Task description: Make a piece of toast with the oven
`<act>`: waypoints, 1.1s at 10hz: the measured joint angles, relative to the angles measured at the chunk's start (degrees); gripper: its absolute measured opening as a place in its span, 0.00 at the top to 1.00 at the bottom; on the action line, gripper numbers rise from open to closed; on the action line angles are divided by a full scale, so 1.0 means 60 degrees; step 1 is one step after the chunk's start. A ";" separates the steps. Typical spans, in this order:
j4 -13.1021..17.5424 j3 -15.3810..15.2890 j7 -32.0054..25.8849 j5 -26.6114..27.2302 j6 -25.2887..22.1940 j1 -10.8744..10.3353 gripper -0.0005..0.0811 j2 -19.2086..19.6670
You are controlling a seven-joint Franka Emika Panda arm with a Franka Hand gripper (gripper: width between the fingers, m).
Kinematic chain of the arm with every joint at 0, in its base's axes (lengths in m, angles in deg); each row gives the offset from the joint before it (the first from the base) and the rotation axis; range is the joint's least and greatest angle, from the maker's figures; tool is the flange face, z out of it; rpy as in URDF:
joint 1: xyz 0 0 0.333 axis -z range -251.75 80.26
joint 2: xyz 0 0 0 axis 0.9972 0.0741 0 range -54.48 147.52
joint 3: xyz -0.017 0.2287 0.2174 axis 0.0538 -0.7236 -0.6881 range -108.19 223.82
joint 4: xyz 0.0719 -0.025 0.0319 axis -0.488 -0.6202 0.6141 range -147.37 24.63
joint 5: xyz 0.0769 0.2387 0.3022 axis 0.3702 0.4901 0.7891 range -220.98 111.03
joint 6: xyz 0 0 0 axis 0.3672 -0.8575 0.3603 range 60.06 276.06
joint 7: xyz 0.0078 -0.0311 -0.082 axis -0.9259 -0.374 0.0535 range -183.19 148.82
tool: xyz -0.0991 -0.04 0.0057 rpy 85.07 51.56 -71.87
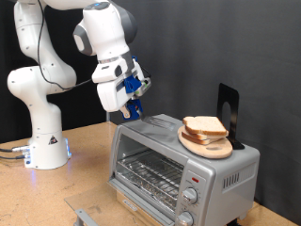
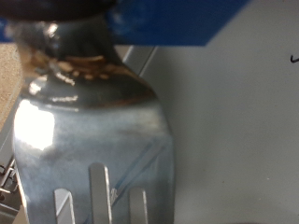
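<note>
So the white arm is leaning in from the exterior view's left, and the gripper [image 1: 133, 97] hangs just above the oven's [image 1: 179, 155] top at its left back corner. There's a metal spatula [image 2: 93, 131] in it: the wrist view is mostly filled by the shiny slotted blade, with blue parts of the hand right behind the neck. In the exterior view the spatula [image 1: 134, 109] sticks out just above the oven top, long axis nearly flat. The jaws look clamped on the spatula's handle, though the actual finger contact is hidden by the blue bits.

The oven sits on the wooden surface [image 1: 94, 155] at the lower right of the exterior view, its long side running from upper left to lower right. The glass door [image 1: 99, 213] is dropped open toward the view's bottom, with the wire rack [image 1: 149, 171] showing inside and the two knobs stacked on the front panel at the right.

The piece of toast [image 1: 205, 126] is on top of the oven, toward its right end, lying flat on a round wooden board [image 1: 209, 146] on top of a small stack of slices. It's roughly square, so there's no real long axis; one side faces toward the gripper. It's only a small gap from the spatula tip. A black stand-like thing [image 1: 229, 105] is upright just behind the board.
</note>
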 joint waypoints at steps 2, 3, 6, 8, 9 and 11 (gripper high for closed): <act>0.0039 -0.0034 0.0002 0.0000 0.0055 0.0000 0.46 0.0072; 0.0062 -0.0055 0.0003 0.0006 0.0128 0.0000 0.46 0.0116; 0.0161 -0.0136 0.0002 0.0063 0.0226 0.0000 0.46 0.0192; 0.0197 -0.0157 0.0002 0.0064 0.0226 0.0000 0.46 0.0203; 0.0225 -0.0164 0.0002 0.0064 0.0226 0.0000 0.46 0.0216; 0.0270 -0.0179 0.0013 0.0078 0.0226 0.0000 0.46 0.0253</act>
